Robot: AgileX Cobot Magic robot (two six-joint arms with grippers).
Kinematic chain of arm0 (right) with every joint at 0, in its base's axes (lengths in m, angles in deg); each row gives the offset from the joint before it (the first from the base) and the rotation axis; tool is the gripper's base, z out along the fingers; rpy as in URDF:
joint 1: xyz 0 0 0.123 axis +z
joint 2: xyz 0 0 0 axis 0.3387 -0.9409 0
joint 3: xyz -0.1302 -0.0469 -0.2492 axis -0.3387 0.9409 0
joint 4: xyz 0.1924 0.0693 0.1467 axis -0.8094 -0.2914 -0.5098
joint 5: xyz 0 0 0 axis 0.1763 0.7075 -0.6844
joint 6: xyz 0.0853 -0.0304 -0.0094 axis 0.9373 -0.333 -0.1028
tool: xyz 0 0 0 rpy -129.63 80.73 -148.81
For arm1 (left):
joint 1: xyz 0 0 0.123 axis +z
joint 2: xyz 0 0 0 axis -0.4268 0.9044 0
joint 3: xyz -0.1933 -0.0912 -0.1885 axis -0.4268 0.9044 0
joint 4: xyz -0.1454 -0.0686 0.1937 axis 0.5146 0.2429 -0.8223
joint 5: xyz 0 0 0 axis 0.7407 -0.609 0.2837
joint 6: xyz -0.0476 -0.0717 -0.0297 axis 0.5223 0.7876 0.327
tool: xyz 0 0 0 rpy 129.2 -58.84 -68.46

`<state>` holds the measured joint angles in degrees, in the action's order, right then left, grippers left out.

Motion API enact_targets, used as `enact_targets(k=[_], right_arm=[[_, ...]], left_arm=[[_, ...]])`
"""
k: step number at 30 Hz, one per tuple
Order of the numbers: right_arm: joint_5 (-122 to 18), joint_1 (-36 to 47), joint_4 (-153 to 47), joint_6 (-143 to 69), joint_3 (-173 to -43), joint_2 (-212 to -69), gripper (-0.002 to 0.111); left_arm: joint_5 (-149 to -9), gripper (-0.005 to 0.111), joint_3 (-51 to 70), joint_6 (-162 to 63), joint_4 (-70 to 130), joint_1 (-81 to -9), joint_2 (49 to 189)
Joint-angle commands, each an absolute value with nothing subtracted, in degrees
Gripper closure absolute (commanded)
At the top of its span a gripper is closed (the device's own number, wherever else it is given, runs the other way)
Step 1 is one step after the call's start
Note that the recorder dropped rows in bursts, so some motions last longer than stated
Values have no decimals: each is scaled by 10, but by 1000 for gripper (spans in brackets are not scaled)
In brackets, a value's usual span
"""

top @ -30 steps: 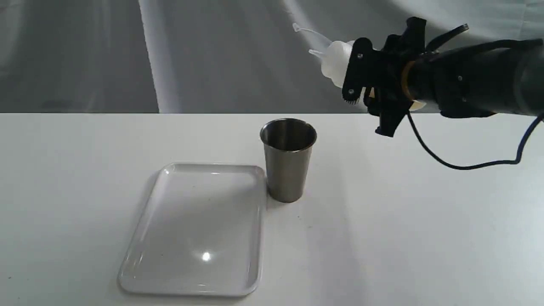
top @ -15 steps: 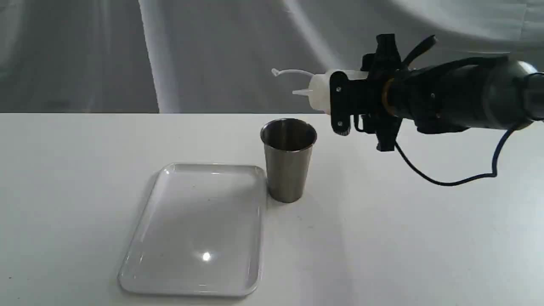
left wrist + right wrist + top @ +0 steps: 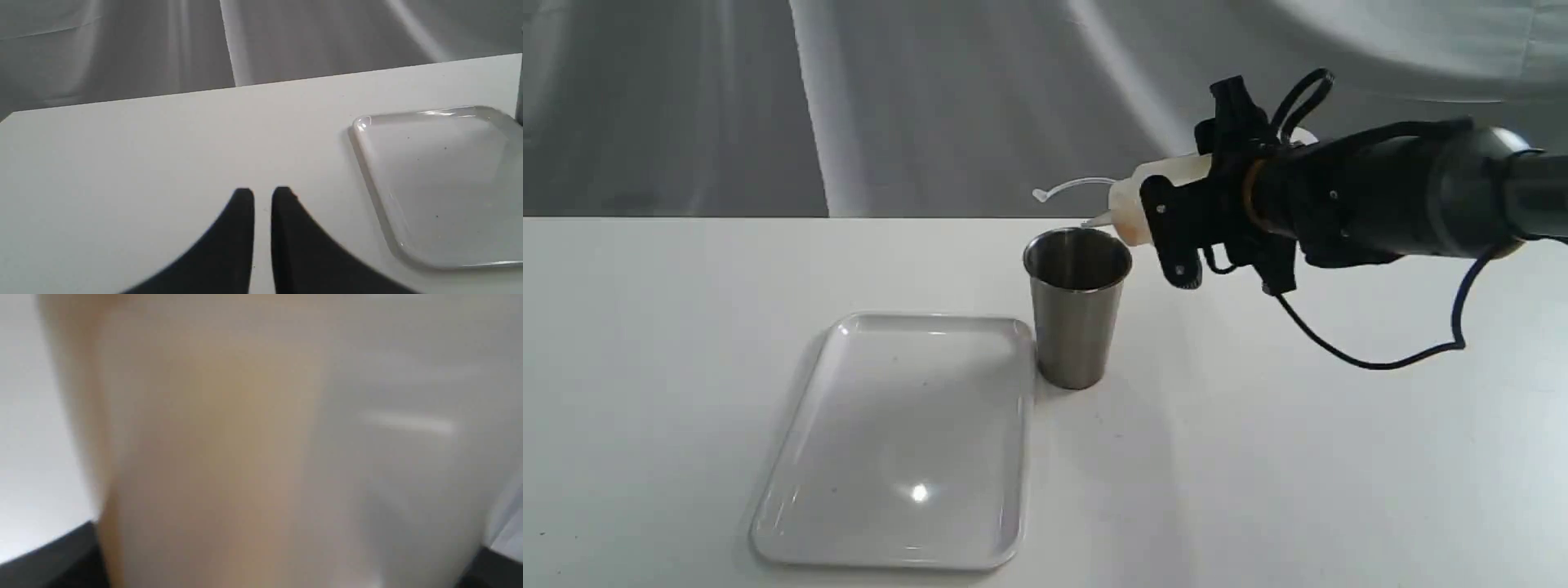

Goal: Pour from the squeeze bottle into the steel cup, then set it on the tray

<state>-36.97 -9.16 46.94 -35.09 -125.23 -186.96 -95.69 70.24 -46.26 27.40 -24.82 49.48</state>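
1. Checked surfaces for print: found only plain translucent whitish plastic on the squeeze bottle (image 3: pixel 1125 208), bare brushed metal on the steel cup (image 3: pixel 1076 318), and glossy white on the tray (image 3: pixel 907 408).
2. Located squeeze bottle aloft over the table (image 3: pixel 1339 457), up and to the right of the steel cup in the exterior view, clear of cup and tray.
3. Logged long axis close to horizontal, with the base end higher at right and the nozzle end lower at left.
4. Logged nozzle pointing left and slightly down, tip just above the cup's far rim. Could not tell whether liquid is leaving the tip.
5. Noted thin cap strap (image 3: pixel 1070 186) arcing left from the neck, above the cup mouth.
6. Noted amber liquid (image 3: pixel 1131 229) pooled at the shoulder, next to the nozzle.
7. Recorded right gripper (image 3: pixel 1172 204) clamped across the bottle body, one dark finger in front of it. In the right wrist view, saw only the blurred bottle wall (image 3: pixel 261 441), amber-tinted on one side.
8. Recorded left gripper (image 3: pixel 262 196) well above bare table, tips drawn nearly together with a thin slit between them, holding nothing. Tray (image 3: pixel 441 183) near it, apart.
9. Logged steel cup upright, mouth up, just beside the tray's far right corner. Could not tell whether the two touch.
10. Logged tray flat on the table, long axis running near to far in the exterior view.
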Motion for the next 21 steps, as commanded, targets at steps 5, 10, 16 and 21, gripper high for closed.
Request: enact_targets(k=[5, 10, 16, 21], right_arm=[[-361, -89, 472, -415, -1252, -1863, 108], [-351, -89, 472, -421, -1252, -1863, 108], [-350, -89, 472, -421, -1270, -1863, 108], [-349, -89, 472, -430, -1286, -1863, 108]], left_arm=[[-953, 98, 705, -461, 274, -246, 492], [-953, 98, 705, -461, 274, -246, 492], [-953, 98, 705, -461, 274, -246, 492], [-953, 98, 705, -461, 274, -246, 492]])
